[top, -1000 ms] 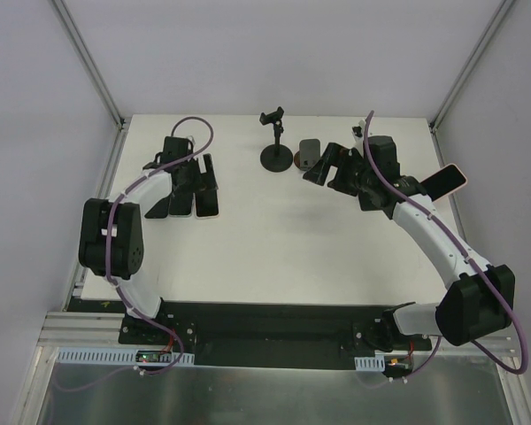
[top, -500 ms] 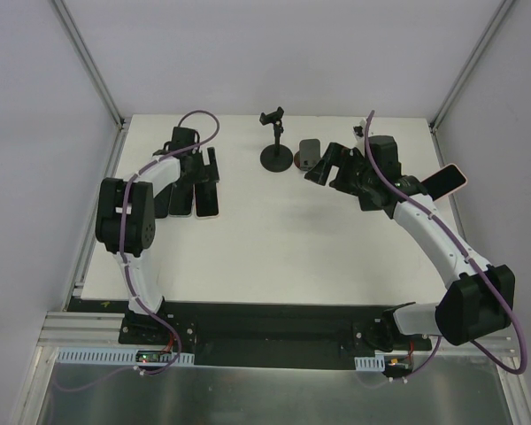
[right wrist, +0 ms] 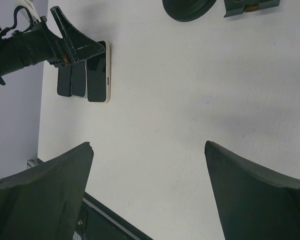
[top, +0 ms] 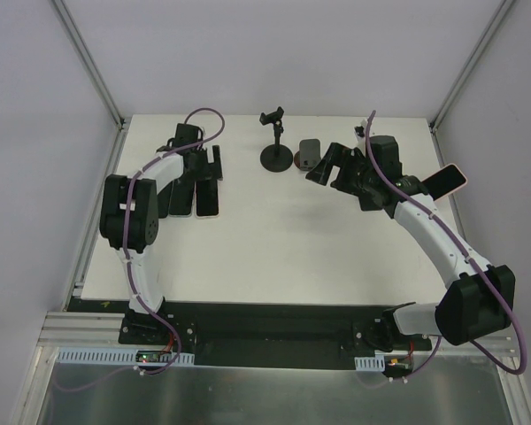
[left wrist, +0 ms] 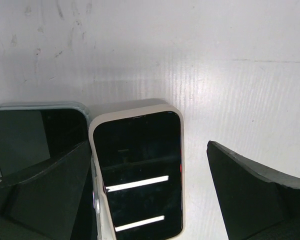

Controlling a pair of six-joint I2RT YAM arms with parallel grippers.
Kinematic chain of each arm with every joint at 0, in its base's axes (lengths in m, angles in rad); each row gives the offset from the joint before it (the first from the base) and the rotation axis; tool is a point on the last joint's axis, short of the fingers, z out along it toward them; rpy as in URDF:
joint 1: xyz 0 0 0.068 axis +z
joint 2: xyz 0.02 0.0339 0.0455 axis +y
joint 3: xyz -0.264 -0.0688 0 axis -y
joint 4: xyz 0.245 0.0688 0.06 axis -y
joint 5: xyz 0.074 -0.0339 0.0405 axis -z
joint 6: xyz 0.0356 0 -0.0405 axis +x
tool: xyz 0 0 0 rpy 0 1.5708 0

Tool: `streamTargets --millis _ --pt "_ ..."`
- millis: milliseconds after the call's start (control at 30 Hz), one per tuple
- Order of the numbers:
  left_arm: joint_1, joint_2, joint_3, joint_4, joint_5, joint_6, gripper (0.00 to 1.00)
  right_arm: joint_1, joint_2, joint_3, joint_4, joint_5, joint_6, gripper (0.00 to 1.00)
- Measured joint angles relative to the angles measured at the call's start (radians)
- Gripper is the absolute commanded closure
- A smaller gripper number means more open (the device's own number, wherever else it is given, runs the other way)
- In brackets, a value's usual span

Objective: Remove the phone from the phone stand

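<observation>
The black phone stand [top: 275, 146] rises from its round base at the back middle of the table, and its clamp [top: 271, 116] holds nothing. A cream-cased phone [left wrist: 137, 170] lies face up on the table, at the right end of a row of three phones [top: 195, 202]. My left gripper [left wrist: 149, 145] hovers open over it, one finger on each side, and touches nothing. In the top view the left gripper [top: 201, 166] sits at the far end of that row. My right gripper [top: 323, 165] hangs open and empty just right of the stand.
A clear-cased phone [left wrist: 35, 135] lies right beside the cream one. A dark grey phone [top: 311, 152] lies next to the stand's base [right wrist: 190, 7]. A pink-cased phone [top: 445, 181] sits at the table's right edge by the right arm. Frame posts stand at the back corners.
My left gripper has opened a little wider and moved slightly toward the far edge, still over the row of phones. The right arm has not moved.
</observation>
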Motion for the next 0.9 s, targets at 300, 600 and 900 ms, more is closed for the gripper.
streamTargets --millis 300,600,900 --pt "-0.029 0.006 0.035 0.000 0.030 0.014 0.02 0.000 0.000 0.000 -0.003 0.000 0.000 0.04" --pt "-0.096 -0.023 0.012 -0.012 0.026 0.008 0.02 -0.004 0.000 0.000 -0.008 0.001 -0.002 0.04" --pt "-0.294 -0.100 -0.098 -0.042 0.076 -0.041 0.02 -0.012 0.000 0.000 -0.009 0.004 -0.003 0.04"
